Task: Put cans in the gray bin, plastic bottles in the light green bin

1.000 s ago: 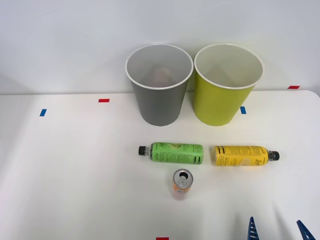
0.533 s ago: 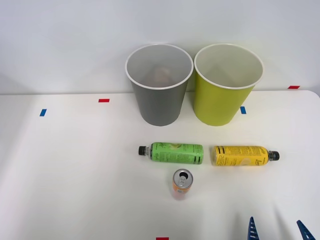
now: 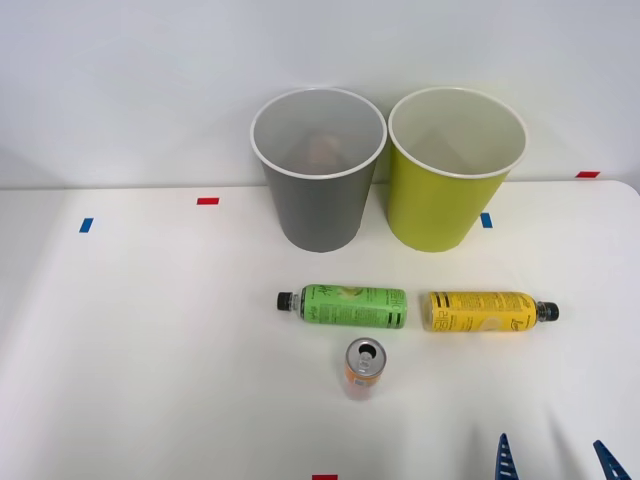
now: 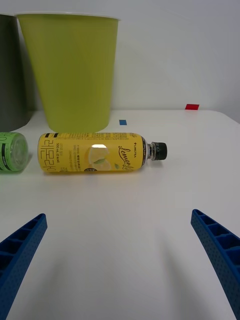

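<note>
Gray bin (image 3: 318,170) and green bin (image 3: 457,168) stand top centre; bottles (image 3: 352,305) and can (image 3: 364,367) lie below; my claw (image 3: 555,458) is wide, holding nothing.

Gray bin (image 3: 318,195) and yellow-green bin (image 3: 450,190), both white-rimmed, pale inside; green-wrapped bottle (image 3: 350,305) and yellow-wrapped bottle (image 3: 480,311), black caps, dark print; orange-pink can (image 3: 364,368), silver top; blue ribbed fingers (image 4: 220,250); white table (image 3: 150,350) with red and blue tape marks
</note>
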